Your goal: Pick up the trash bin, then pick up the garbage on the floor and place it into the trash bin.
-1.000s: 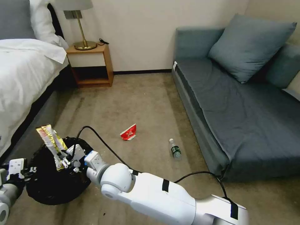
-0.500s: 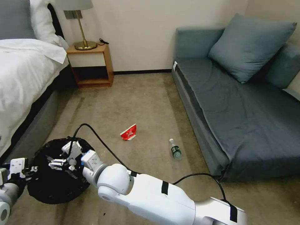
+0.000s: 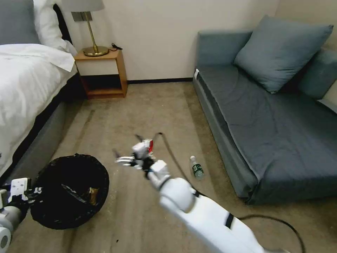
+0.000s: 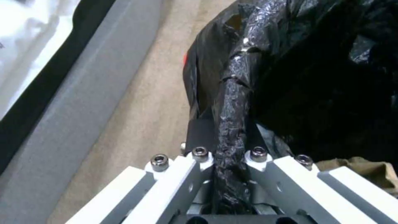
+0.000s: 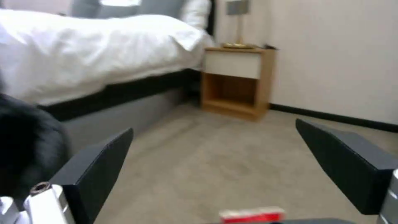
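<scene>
The left gripper [image 4: 230, 174] has its jaws clamped on the bagged rim of the trash bin [image 3: 70, 191], which hangs at the robot's left above the floor [image 3: 140, 116]. A tan and yellow item lies inside the bin.

The right gripper [image 3: 128, 159] has its jaws apart, holding nothing. The red-and-white carton [image 3: 149, 144] lies on the floor just beyond these jaws. The small bottle [image 3: 197, 168] lies on the floor to their right, near the sofa [image 3: 273, 133].

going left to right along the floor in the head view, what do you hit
left tool shut on the trash bin's rim → trash bin → right tool, open → green-label bottle → sofa
</scene>
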